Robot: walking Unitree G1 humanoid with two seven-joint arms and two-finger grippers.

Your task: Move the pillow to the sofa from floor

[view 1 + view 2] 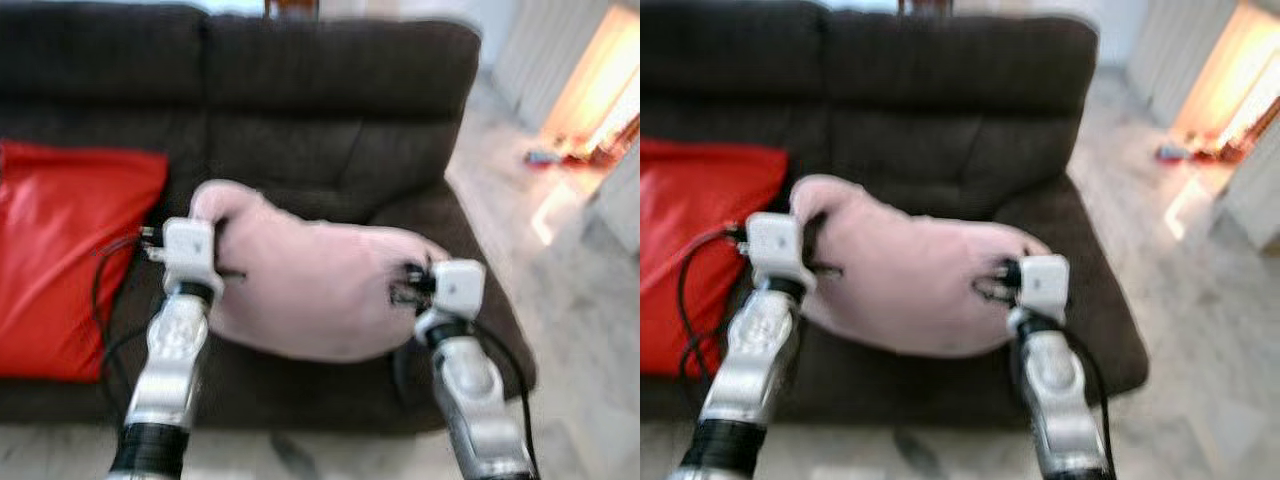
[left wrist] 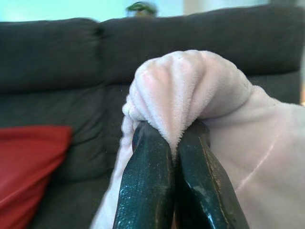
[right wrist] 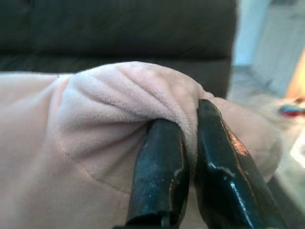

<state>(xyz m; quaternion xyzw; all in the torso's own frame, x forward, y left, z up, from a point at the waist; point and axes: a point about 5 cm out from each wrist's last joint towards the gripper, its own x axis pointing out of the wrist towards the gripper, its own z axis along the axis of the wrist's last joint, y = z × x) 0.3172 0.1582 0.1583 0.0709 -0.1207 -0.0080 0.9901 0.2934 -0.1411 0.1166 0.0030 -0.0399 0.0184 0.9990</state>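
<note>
The pink fleece pillow hangs in the air over the dark sofa's seat, off the floor, strung between both arms. The left claw is clamped on a bunched corner, and the right claw pinches the opposite corner the same way. Gripping both ends probably keeps the floppy thing spread out so it lands flat beside the red cushion. Looks nearly done; just lower and let go.
</note>
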